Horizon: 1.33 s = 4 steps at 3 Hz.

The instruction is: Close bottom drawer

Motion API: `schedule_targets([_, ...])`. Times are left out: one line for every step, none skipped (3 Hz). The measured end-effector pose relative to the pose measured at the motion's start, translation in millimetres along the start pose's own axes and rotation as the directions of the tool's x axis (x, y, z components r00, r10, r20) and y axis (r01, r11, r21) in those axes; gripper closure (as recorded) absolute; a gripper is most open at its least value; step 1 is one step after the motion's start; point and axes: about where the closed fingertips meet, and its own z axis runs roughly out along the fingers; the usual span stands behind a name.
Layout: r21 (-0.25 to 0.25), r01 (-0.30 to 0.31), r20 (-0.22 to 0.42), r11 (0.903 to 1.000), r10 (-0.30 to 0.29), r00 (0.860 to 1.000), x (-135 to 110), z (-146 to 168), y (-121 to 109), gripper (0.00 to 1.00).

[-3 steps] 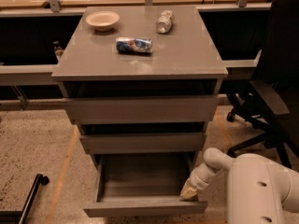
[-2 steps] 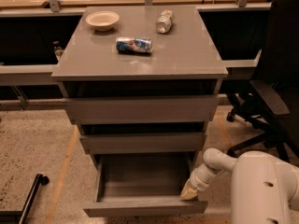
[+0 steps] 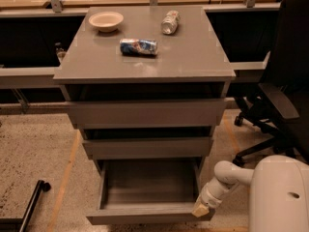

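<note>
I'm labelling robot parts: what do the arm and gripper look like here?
The arm is smooth white, made of rounded tubular segments. The gripper, at the right front corner of the open grey bottom drawer, ends in a pale cream block. No cables or markings show.

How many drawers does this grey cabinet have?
3: top drawer under the tabletop, middle drawer below it, bottom drawer lowest and pulled out, with the gripper at its front right corner.
</note>
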Motion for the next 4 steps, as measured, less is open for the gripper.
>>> schedule_targets([-0.068,-0.043,-0.024,0.9967,0.041,0.999,16,21,6,1.0])
schedule_targets([-0.137,-0.045,-0.056,0.9895,0.038,0.998,21,47,-17,1.0])
schedule_targets([-0.137,-0.045,-0.056,0.9895,0.038,0.998,21,45,-16,1.0])
schedule_targets([-0.009,0.055,-0.008,0.9985,-0.055,0.998,-19,18,-56,1.0])
